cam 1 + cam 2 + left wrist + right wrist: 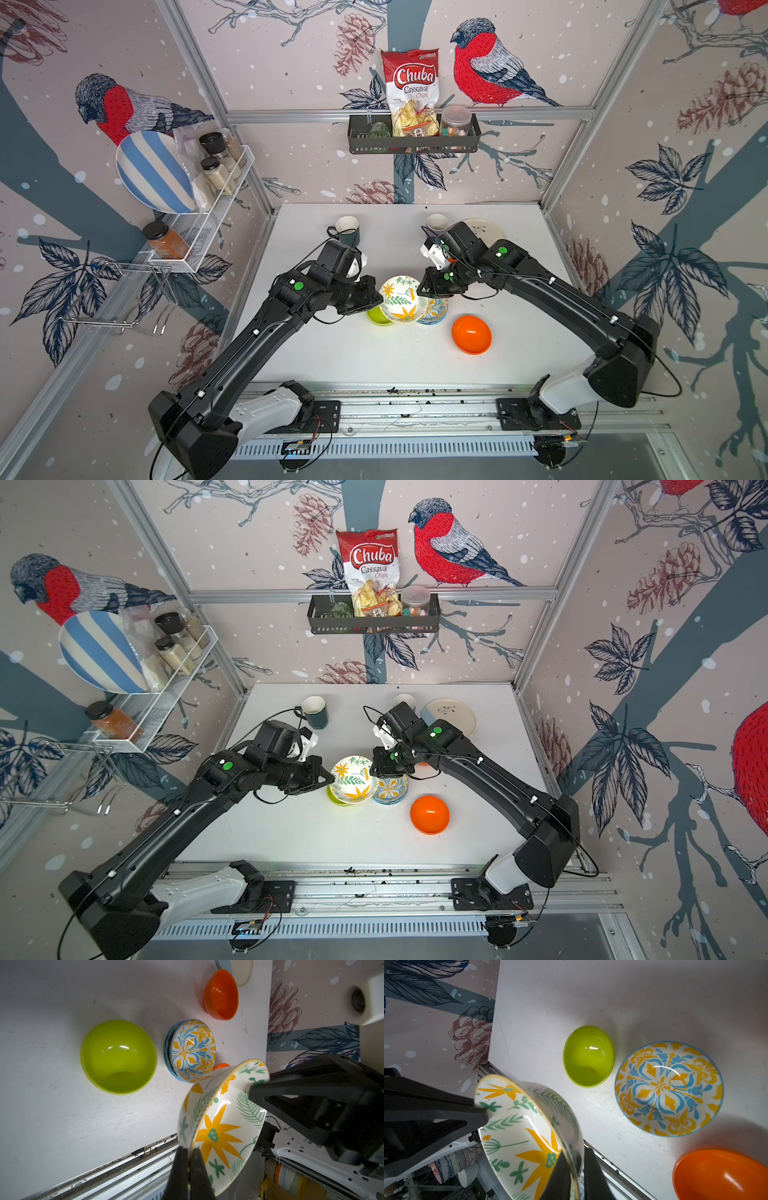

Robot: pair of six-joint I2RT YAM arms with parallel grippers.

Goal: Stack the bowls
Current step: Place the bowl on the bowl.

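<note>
Over table, left fingers and right fingers pinch leafy bowl.

Both arms reach inward; left pincer, right pincer clamped, facing

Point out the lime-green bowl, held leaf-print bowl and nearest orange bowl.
Round lime-green plastic bowl [118, 1057]: left wrist view, inside.
White leaf-print bowl [402, 300]: a top view, inside.
Plain orange bowl [471, 334]: a top view, inside.

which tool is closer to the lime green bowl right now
Left. The left tool clamps the rim of the leaf-print bowl, just above the lime-green bowl; the right tool grips the opposite rim, over the floral bowls, farther away.
</note>
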